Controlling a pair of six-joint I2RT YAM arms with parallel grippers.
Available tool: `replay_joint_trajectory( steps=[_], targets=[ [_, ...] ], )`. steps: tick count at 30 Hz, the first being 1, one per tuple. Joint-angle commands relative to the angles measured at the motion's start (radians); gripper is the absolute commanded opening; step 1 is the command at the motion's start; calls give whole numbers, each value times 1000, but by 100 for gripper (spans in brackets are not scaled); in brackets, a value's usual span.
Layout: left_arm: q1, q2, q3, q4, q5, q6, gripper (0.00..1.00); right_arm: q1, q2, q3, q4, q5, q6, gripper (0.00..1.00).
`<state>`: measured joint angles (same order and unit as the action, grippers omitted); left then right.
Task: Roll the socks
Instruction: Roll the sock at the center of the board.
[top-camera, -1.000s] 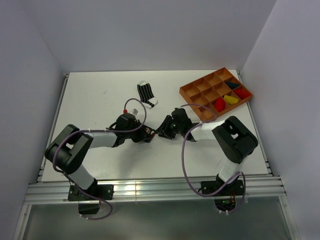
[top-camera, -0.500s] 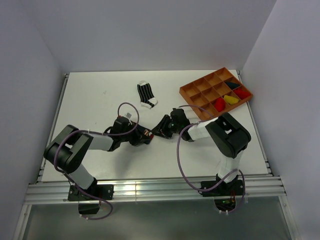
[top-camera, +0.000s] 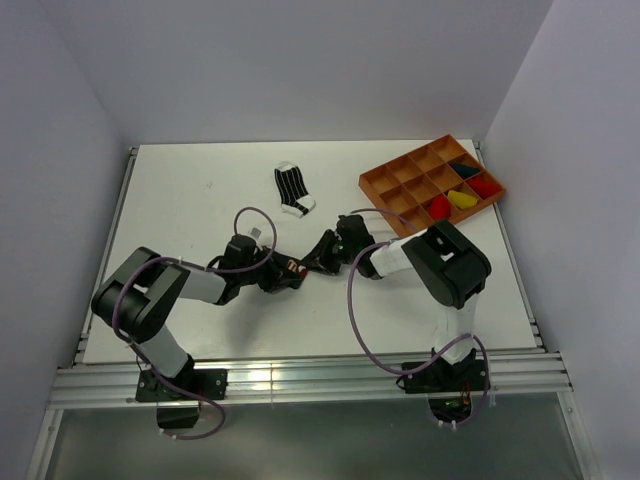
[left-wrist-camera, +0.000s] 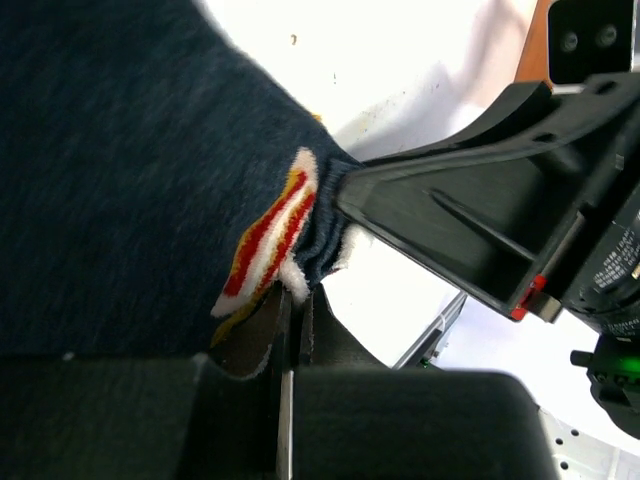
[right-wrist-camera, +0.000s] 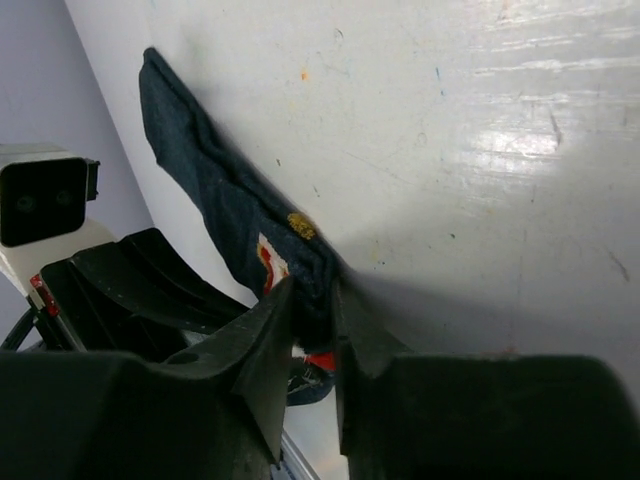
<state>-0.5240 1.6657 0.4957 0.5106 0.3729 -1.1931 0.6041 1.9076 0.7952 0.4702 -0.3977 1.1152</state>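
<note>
Mid-table, the left gripper (left-wrist-camera: 292, 312) pinches the patterned cuff of the navy sock (left-wrist-camera: 130, 180) with fingers pressed together, and the right gripper (right-wrist-camera: 314, 300) nips a fold of the same sock between narrow fingers. The striped sock (top-camera: 292, 188) lies apart toward the far edge, with open table (top-camera: 170, 190) to its left and the orange tray (top-camera: 372, 182) by the right edge.

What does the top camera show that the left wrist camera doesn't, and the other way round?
Top only: the striped sock and the bundles in the tray. Left wrist only: the fuzzy texture of the red, yellow and white cuff of the navy sock, pinched in the left claw. Both: the right claw meeting the left one over the white table.
</note>
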Motion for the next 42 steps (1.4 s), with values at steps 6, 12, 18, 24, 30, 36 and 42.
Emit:
replay_joint_trajectory(
  steps=[6, 12, 18, 24, 30, 36, 42],
  targets=[
    [1, -18, -6, -47, -15, 45, 1, 5, 19, 62, -201, 59, -117, 0],
    [-30, -155, 44, -265, -205, 170, 30, 6, -42, 143, -414, 166, -196, 0],
    [-211, -302, 145, -483, -602, 346, 44, 16, -53, 197, -533, 220, -219, 0],
    [-465, -324, 170, -376, -922, 582, 45, 23, -44, 243, -603, 235, -227, 0],
    [-556, -209, 201, -305, -976, 690, 43, 25, -28, 265, -640, 224, -233, 0],
    [-581, -123, 224, -261, -999, 727, 40, 25, -24, 265, -642, 214, -235, 0],
    [-579, -78, 237, -238, -1011, 748, 40, 23, -19, 262, -634, 201, -232, 0]
  ],
)
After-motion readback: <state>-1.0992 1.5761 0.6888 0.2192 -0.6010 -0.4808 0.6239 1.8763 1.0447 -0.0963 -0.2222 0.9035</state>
